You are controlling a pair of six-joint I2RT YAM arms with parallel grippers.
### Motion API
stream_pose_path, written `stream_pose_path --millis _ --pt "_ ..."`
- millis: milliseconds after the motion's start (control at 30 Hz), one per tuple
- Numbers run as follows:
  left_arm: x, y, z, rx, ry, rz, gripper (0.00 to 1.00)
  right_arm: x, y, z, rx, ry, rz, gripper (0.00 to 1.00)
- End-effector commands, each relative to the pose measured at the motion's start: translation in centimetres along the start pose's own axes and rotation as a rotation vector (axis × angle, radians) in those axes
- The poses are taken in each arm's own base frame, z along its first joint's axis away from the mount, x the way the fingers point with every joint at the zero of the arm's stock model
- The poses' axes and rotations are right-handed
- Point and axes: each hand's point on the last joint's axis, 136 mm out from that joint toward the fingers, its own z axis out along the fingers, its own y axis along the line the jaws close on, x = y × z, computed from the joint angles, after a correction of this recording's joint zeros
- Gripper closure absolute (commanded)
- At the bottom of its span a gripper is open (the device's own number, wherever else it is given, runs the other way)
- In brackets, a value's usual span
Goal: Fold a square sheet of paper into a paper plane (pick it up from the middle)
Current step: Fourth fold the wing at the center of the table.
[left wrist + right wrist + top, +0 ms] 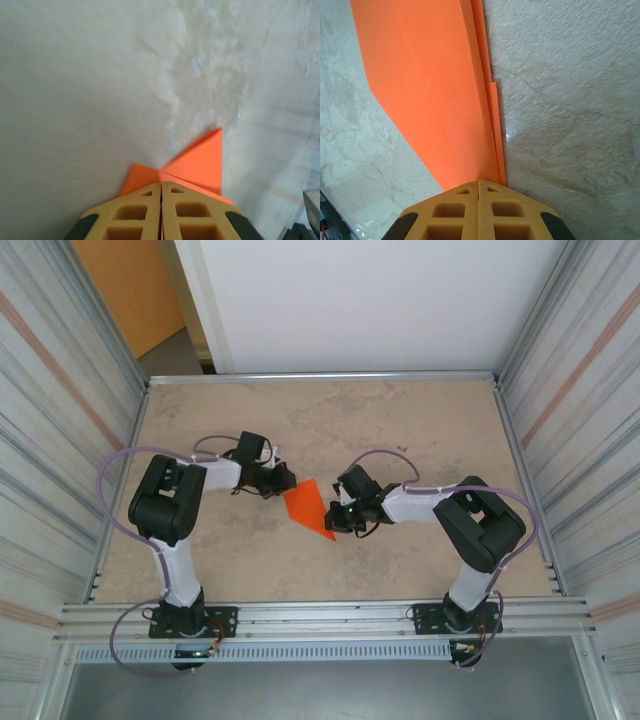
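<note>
The bright orange paper (309, 507), folded into a narrow pointed shape, lies between my two grippers on the middle of the table. My left gripper (284, 480) is shut on its upper left end. In the left wrist view the tan fingers (135, 212) press together with orange flaps (200, 160) sticking out past the tips (161, 184). My right gripper (336, 522) is shut on the lower right end. In the right wrist view the paper (430, 85) runs away from the closed tips (478, 181) as a long layered wedge with stacked edges along its right side.
The beige stone-patterned tabletop (400, 430) is walled by corrugated metal panels (60, 440) on the left and right and a white board (370, 300) at the back. A dull orange-brown panel (125, 290) stands at the back left. A metal rail (320, 620) runs along the near edge.
</note>
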Motion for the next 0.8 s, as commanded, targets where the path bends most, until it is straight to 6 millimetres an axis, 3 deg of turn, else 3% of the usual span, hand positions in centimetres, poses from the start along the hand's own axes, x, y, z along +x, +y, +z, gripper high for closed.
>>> stream_pose_path --millis 0,100,200,367,433,500,633,767 --pt "-1.8 6.5 -0.9 -0.216 -0.065 -0.057 0.90 7.2 -9.3 0.4 0.343 0.197 0.129 0.98" --pt "-3.0 7.0 -1.6 -0.225 -0.084 -0.071 0.90 6.9 -8.8 0.5 0.322 0.183 0.125 0.97" --pt "-4.1 5.7 -2.3 -0.182 -0.105 -0.057 0.90 5.7 -7.0 0.4 0.255 0.148 0.118 0.94" --pt "-5.2 1.3 -5.1 -0.085 -0.173 -0.043 0.89 0.6 0.0 -1.1 0.071 -0.006 0.043 0.87" --pt "-5.1 0.0 -6.9 -0.075 -0.210 -0.051 0.86 -1.7 3.2 -2.8 -0.013 -0.094 0.005 0.79" --pt "-4.6 -0.8 -8.4 -0.066 -0.238 -0.062 0.81 -3.5 5.0 -4.6 -0.059 -0.181 -0.020 0.70" --pt "-2.4 -1.4 -10.7 -0.048 -0.271 -0.080 0.70 -5.6 5.2 -7.5 -0.066 -0.322 -0.051 0.56" --pt "0.1 -1.8 -11.8 0.006 -0.277 -0.090 0.50 -6.1 3.6 -7.8 -0.046 -0.325 -0.077 0.53"
